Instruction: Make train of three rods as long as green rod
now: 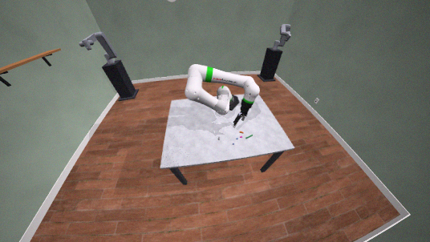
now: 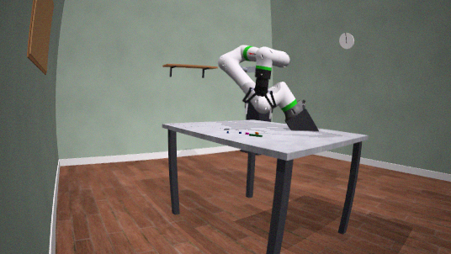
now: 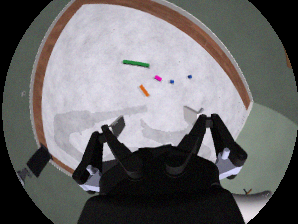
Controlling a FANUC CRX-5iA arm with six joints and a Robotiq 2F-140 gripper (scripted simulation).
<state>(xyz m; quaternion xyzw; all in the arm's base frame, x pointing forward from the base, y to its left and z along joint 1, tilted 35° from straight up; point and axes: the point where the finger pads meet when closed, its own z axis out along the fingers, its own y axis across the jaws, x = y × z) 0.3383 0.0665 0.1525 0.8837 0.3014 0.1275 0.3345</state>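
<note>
Tool [image 1: 239, 123] [image 2: 259, 103] [image 3: 153, 116] spread, nothing pinched, above the mottled pale bench [image 1: 192, 150] [image 2: 189, 127] [image 3: 85, 40]. Top view: slender green rod [image 1: 249, 136] [image 2: 256, 135] [image 3: 136, 63] lies right of the stubby magenta rod [image 1: 241, 137] [image 2: 247, 134] [image 3: 158, 78]; orange rod [image 1: 241, 132] [image 2: 257, 133] [image 3: 144, 90] on the far side; two tiny blue rods [image 1: 233, 143] [image 2: 240, 133] [image 3: 172, 81] left and nearer; grey rod [image 1: 219, 139] [image 2: 226, 129] farthest left. All rods apart.

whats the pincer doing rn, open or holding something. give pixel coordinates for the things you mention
Pincer [image 1: 237, 123] [image 2: 259, 101] [image 3: 153, 116]: open, fingers spread wide, holding nothing; the rods lie on the table [image 1: 188, 148] [image 2: 198, 130] [image 3: 90, 45] beyond it.
</note>
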